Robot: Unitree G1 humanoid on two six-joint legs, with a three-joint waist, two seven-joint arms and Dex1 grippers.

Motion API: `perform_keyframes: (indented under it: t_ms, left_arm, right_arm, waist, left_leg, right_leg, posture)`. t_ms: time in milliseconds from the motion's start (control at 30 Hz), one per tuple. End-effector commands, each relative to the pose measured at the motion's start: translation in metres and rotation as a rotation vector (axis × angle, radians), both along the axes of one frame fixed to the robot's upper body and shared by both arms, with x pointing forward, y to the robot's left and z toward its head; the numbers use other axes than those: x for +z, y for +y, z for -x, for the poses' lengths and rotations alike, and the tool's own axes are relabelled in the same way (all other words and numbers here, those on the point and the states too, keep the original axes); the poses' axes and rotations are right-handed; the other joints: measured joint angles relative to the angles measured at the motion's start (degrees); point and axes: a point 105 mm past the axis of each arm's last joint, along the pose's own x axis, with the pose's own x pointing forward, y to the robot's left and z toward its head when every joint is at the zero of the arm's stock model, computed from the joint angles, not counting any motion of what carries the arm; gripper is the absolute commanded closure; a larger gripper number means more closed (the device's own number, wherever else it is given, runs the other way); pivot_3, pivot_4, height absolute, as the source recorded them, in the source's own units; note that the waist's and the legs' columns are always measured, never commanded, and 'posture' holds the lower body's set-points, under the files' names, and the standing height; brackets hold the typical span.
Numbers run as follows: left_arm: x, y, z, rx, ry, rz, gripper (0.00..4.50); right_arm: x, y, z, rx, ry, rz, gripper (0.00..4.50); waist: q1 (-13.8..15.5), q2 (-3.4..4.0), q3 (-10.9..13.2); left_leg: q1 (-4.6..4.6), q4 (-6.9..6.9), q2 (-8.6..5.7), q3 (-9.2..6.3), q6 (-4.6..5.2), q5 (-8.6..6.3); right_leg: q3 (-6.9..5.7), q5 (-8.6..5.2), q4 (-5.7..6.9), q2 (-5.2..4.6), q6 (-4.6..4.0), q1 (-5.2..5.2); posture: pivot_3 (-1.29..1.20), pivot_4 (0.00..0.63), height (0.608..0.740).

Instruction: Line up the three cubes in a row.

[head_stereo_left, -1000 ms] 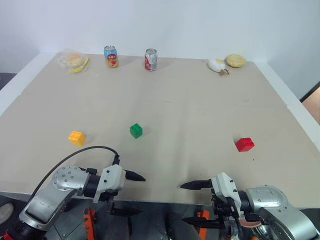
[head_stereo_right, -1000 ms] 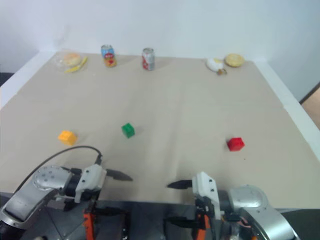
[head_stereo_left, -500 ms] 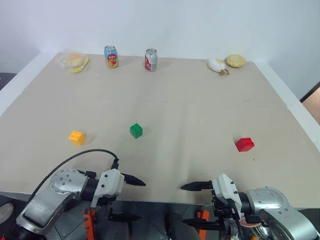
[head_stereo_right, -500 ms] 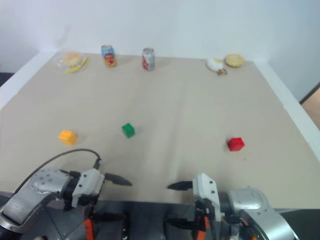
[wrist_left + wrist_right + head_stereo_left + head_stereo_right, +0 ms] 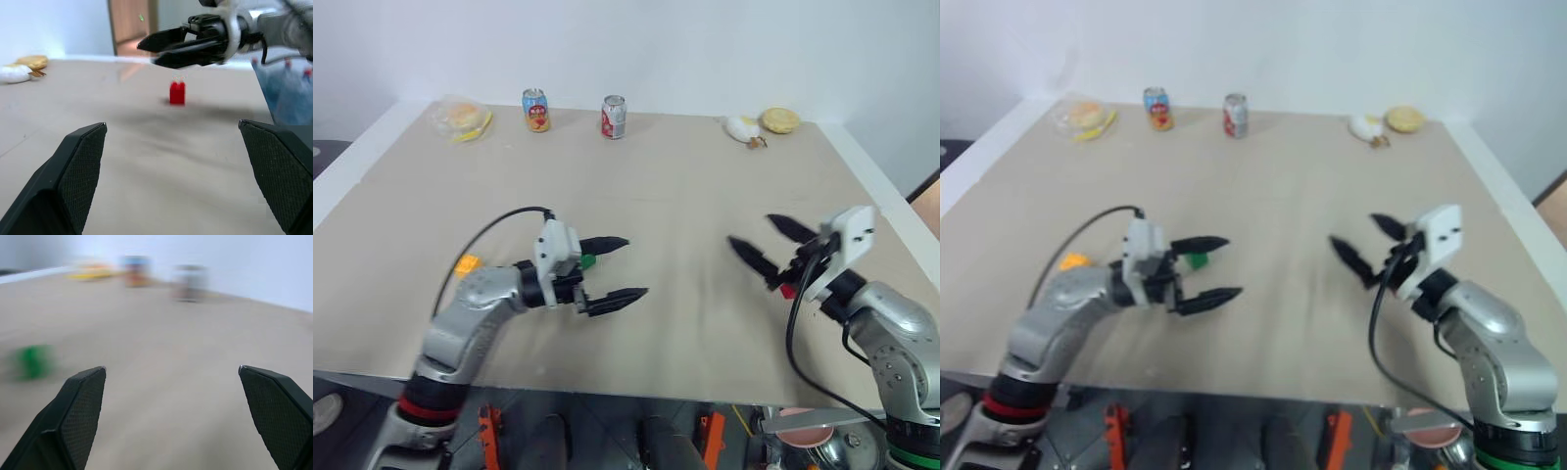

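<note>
Both grippers hang above the table (image 5: 666, 206), jaws spread wide, nothing held.

Landmark: green cube (image 5: 588, 260), near mid-table.
- Left gripper (image 5: 619, 268) hovers just left of the green cube, pointing right; one finger crosses above the cube's right edge.
- Yellow cube (image 5: 466, 263) lies left of green, well apart, partly behind the left arm.
- Red cube (image 5: 177, 92) lies far right of green, just under the right gripper (image 5: 766, 245), mostly hidden in the head views.

Judgement: this is the approach step, no cube moved yet. Green looks the best anchor; bring red and yellow in toward it along one line. The right gripper should drop straight over red, straddle it squarely, then close.

Around: two cans (image 5: 536, 110), food items at the far edge, far behind green. None obstruct. Only risk: arms crowding each other near green.
</note>
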Motion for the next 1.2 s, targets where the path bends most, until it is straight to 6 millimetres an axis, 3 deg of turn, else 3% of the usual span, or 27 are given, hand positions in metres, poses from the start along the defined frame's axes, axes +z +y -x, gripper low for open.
perform_keyframes:
  t_ms: [33, 267, 500, 667, 767, 1000, 1133, 1200]
  left_arm:
    - [0.007, -0.023, 0.000, -0.020, -0.001, 0.066, 0.03]
    - [0.006, -0.053, -0.003, -0.092, -0.036, 0.067, 0.03]
    - [0.020, -0.075, -0.009, -0.101, -0.082, 0.105, 0.03]
    - [0.023, -0.081, -0.008, -0.101, -0.088, 0.120, 0.03]
    - [0.024, -0.080, -0.008, -0.099, -0.087, 0.122, 0.00]
    - [0.024, -0.080, -0.008, -0.100, -0.083, 0.125, 0.00]
    - [0.024, -0.078, -0.008, -0.099, -0.083, 0.123, 0.00]
    - [0.021, -0.065, -0.007, -0.106, -0.074, 0.110, 0.00]
  right_arm:
    - [-0.004, -0.043, -0.005, -0.258, 0.037, 0.036, 0.00]
    - [-0.039, -0.066, 0.002, -0.366, 0.241, 0.021, 0.00]
    - [-0.059, -0.067, 0.000, -0.386, 0.297, -0.027, 0.00]
    - [-0.066, -0.069, -0.002, -0.390, 0.317, -0.056, 0.00]
    - [-0.069, -0.070, -0.004, -0.394, 0.321, -0.055, 0.75]
    - [-0.074, -0.067, -0.007, -0.373, 0.332, -0.061, 3.23]
    - [-0.064, -0.056, -0.007, -0.274, 0.326, -0.064, 3.23]
    - [-0.046, -0.030, -0.007, -0.105, 0.275, 0.010, 3.23]
  waist:
    - [0.01, 0.04, -0.02]
    - [-0.15, 0.20, -0.10]
    - [-0.38, 0.23, -0.09]
    - [-0.45, 0.25, -0.10]
    - [-0.44, 0.28, -0.10]
    - [-0.44, 0.28, -0.10]
    - [-0.44, 0.29, -0.09]
    - [-0.49, 0.37, -0.06]
  left_leg:
    - [0.00, -0.06, -0.02, -0.02, 0.00, 0.00]
    - [0.08, -0.07, -0.05, -0.03, 0.05, 0.03]
    - [0.09, 0.09, -0.11, -0.01, 0.29, 0.18]
    - [0.10, 0.10, -0.15, 0.02, 0.29, 0.18]
    - [0.09, 0.05, -0.14, 0.01, 0.29, 0.18]
    - [0.08, 0.03, -0.14, 0.01, 0.29, 0.18]
    - [0.09, 0.04, -0.14, 0.01, 0.29, 0.18]
    - [0.09, 0.03, -0.14, 0.01, 0.29, 0.18]
  right_leg:
    - [0.01, 0.04, 0.01, 0.01, 0.06, 0.00]
    - [0.10, -0.19, 0.02, 0.06, 0.10, 0.00]
    - [0.24, 0.04, 0.02, 0.07, 0.10, 0.03]
    - [0.36, 0.07, 0.02, 0.08, 0.14, 0.00]
    - [0.36, 0.07, 0.02, 0.11, 0.14, -0.01]
    - [0.37, 0.05, 0.02, 0.12, 0.16, -0.02]
    - [0.38, 0.06, 0.01, 0.12, 0.16, -0.02]
    - [0.38, 0.06, 0.01, 0.12, 0.15, -0.02]
  posture:
    - [0.00, 0.150, 0.733]
    - [0.00, 0.150, 0.733]
    - [0.00, 0.150, 0.733]
    - [0.00, 0.150, 0.733]
    - [0.00, 0.150, 0.733]
    - [0.00, 0.150, 0.733]
    - [0.00, 0.150, 0.733]
    - [0.00, 0.150, 0.733]
